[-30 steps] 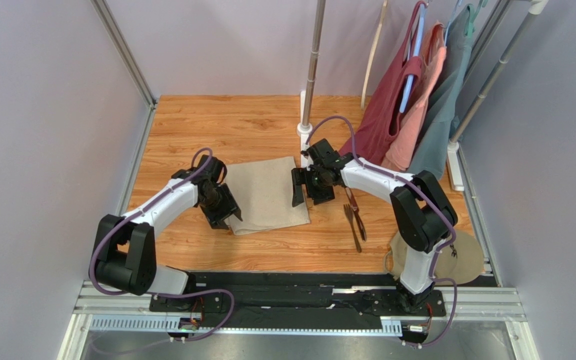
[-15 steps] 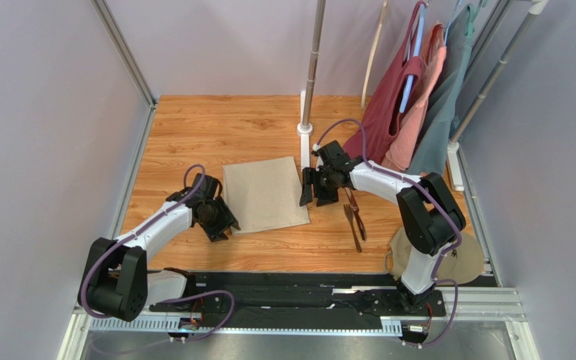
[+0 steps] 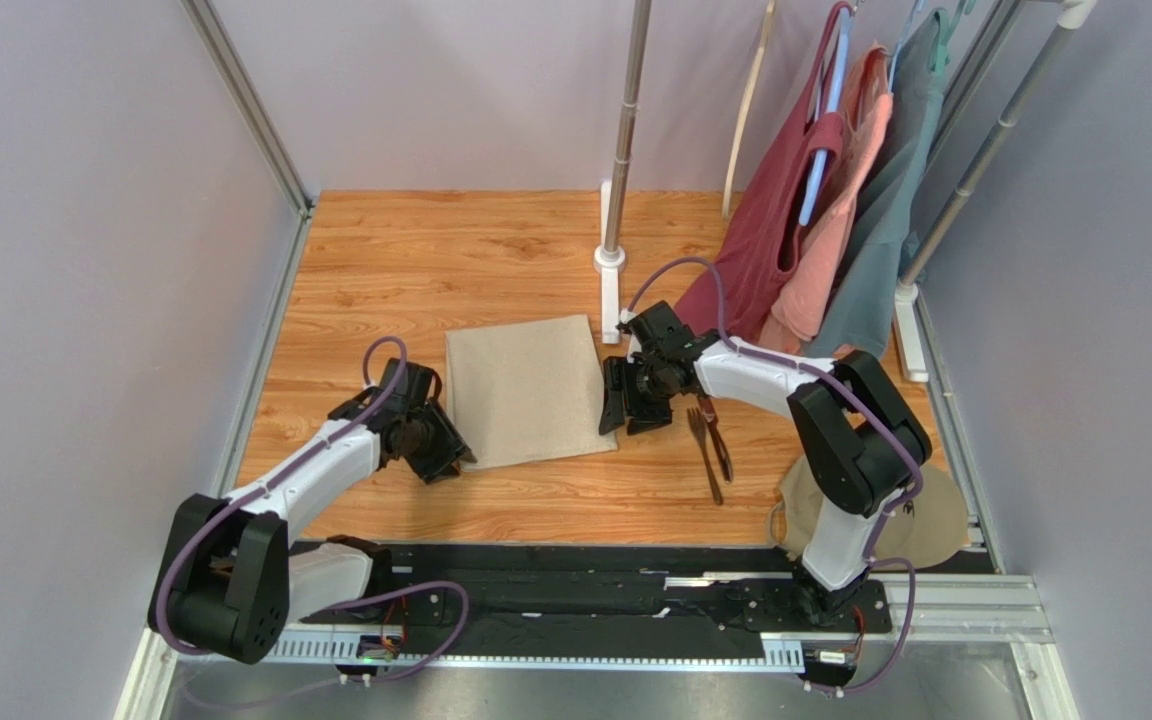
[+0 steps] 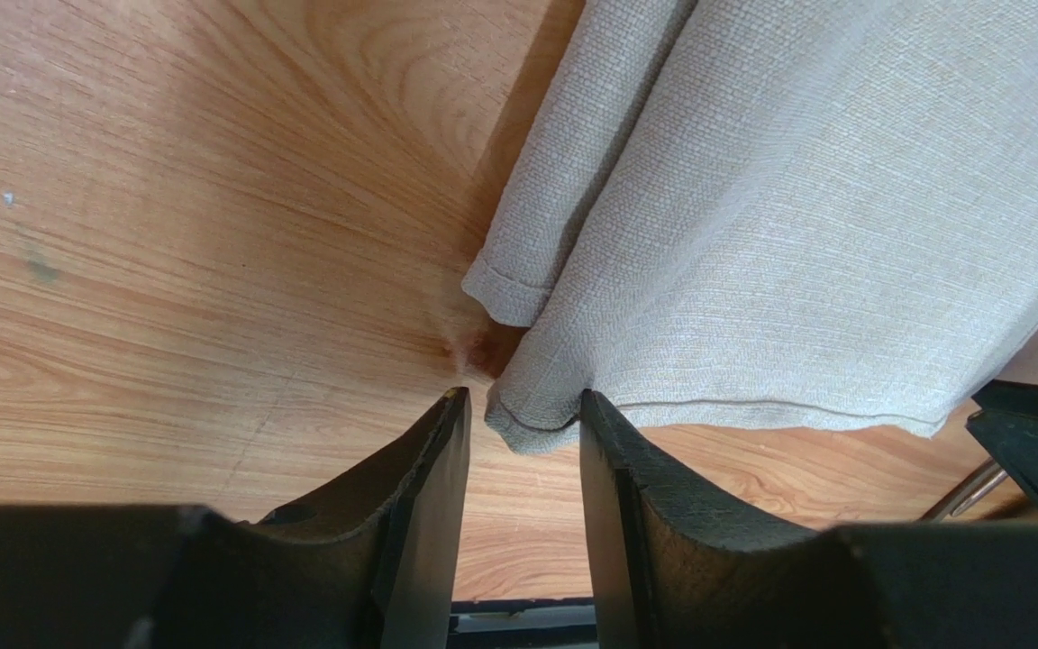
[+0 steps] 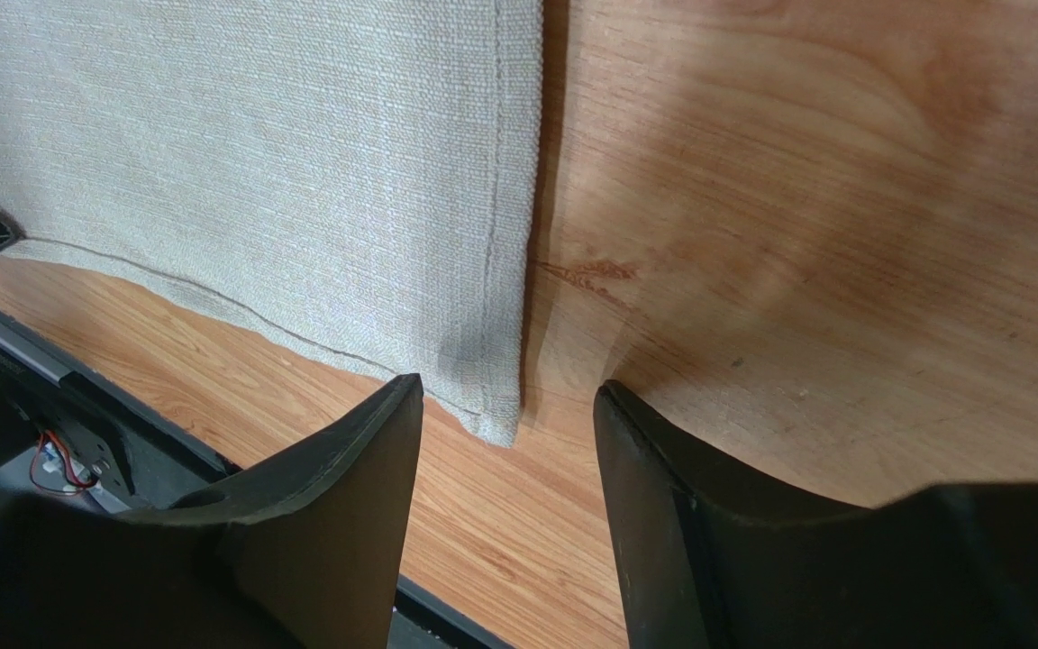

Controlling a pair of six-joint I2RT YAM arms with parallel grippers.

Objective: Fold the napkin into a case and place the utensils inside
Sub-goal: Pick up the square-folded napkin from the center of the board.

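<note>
The wooden counter (image 3: 432, 255) sits between lilac walls, with garments (image 3: 838, 210) hanging at the upper right of the top view. The napkin (image 3: 530, 387) lies flat at centre frame. The left wrist view shows two layers, so I judge it doubled over and the folding only partly done. The left gripper (image 4: 522, 413) has its fingers (image 4: 416, 473) narrowly apart either side of the napkin's lower-left corner, not pinching it. The right gripper (image 5: 508, 395) straddles the lower-right corner with wider fingers, holding nothing. The utensils (image 3: 710, 438) lie on the wood just right of the napkin, not yet loaded.
</note>
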